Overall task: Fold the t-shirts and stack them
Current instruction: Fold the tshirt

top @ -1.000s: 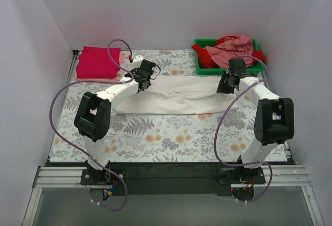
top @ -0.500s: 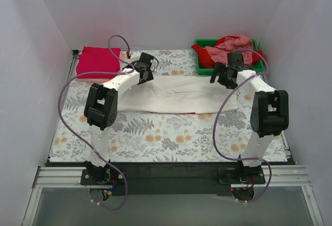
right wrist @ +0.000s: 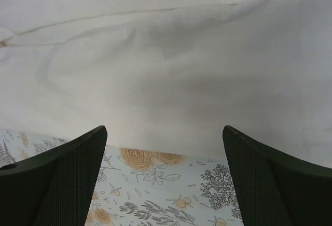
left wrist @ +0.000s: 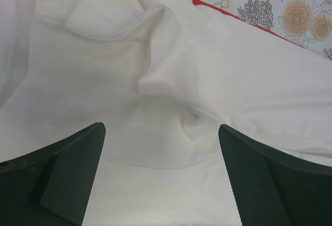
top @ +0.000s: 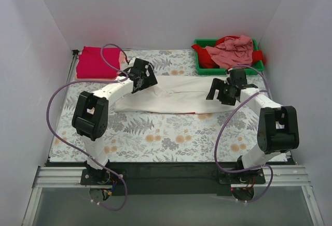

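white t-shirt (top: 176, 95) lying as a long folded band across the middle of the floral table cover (top: 155, 132), both grippers released above it.
the left gripper (left wrist: 160, 132) hangs over the band's rumpled left end, fingers spread and holding nothing; the right gripper (right wrist: 163, 132) is likewise spread and empty over the right end's near hem, where cloth meets cover. a thin red edge (left wrist: 233, 16) peeks from under the white. a folded crimson t-shirt (top: 97, 62) lies at the far left corner; pink and red t-shirts (top: 233, 50) are heaped in the green tray (top: 203, 42) at the far right.
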Controlling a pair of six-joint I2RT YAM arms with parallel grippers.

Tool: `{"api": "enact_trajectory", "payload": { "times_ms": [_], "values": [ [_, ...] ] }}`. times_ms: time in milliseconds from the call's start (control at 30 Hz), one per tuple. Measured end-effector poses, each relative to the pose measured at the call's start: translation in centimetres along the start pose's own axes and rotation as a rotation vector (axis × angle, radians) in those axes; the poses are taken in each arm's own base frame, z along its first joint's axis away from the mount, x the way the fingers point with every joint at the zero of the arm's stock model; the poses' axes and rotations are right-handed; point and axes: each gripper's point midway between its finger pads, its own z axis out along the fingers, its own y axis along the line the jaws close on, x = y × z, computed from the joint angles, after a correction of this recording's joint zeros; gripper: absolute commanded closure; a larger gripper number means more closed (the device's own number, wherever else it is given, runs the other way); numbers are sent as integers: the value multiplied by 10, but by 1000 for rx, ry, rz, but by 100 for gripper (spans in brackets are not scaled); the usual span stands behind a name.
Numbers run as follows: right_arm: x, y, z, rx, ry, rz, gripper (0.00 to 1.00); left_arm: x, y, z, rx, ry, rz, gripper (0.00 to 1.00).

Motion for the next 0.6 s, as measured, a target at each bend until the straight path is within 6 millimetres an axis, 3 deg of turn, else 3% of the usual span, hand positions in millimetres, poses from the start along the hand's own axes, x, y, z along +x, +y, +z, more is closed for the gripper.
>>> {"api": "enact_trajectory", "payload": {
  "times_ms": [133, 300, 600],
  "values": [
    [12, -2, 3, -9, 27, -7, 2, 13, -11, 22, 32, 50, 7, 9],
    [6, -1, 0, -13, 0, -18, 2, 22, -26, 62, 46, 95, 21, 9],
    [-7, -1, -15, 11, -75, -33, 2, -16, -73, 78, 145, 30, 7, 9]
  ]
}}
